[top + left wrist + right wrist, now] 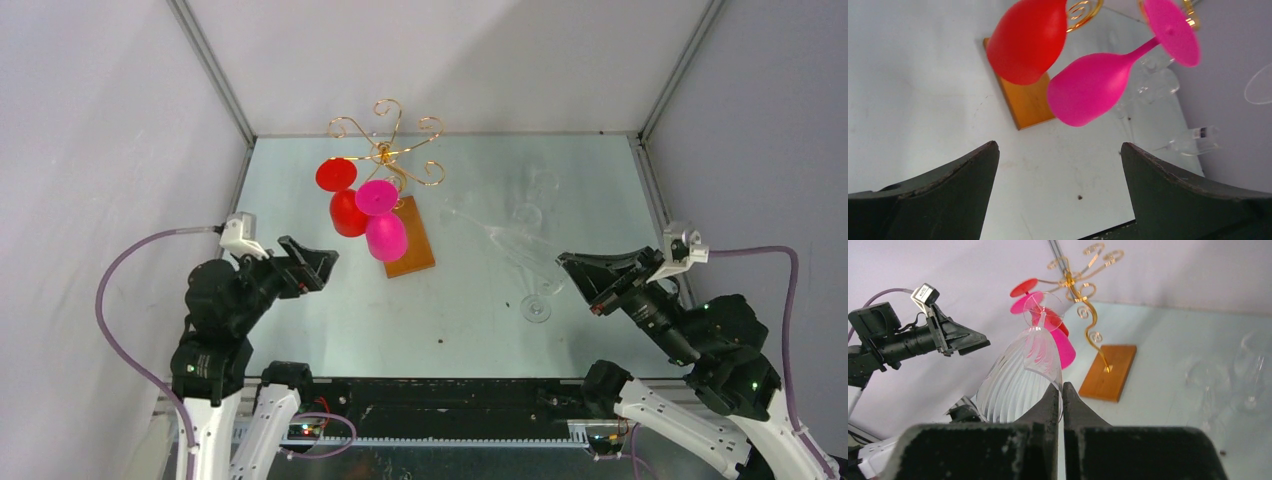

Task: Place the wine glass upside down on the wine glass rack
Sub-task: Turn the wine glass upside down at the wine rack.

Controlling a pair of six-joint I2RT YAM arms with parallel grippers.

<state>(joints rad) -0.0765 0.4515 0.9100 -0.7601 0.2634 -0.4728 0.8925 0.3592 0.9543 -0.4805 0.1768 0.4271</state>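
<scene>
The clear wine glass (1018, 375) is hard to see from above, only a faint outline against the pale table (470, 340). The other clear glasses (1208, 385), to the left of the right gripper (1061, 388), are blurred too, and I cannot count them. The wine glass rack (384, 152) stands ahead of this gripper, well apart. It carries a red glass (1025, 40) and a pink glass (1088, 95), both hanging bowl down near its wooden base (1109, 371). The right gripper's jaws are pressed together on the rim of the wine glass. The long axis of the glass runs away from the gripper toward the rack, tilted upward, with the bowl mouth near and the foot far. The left gripper (1059, 147) stands wide open and holds nothing.
</scene>
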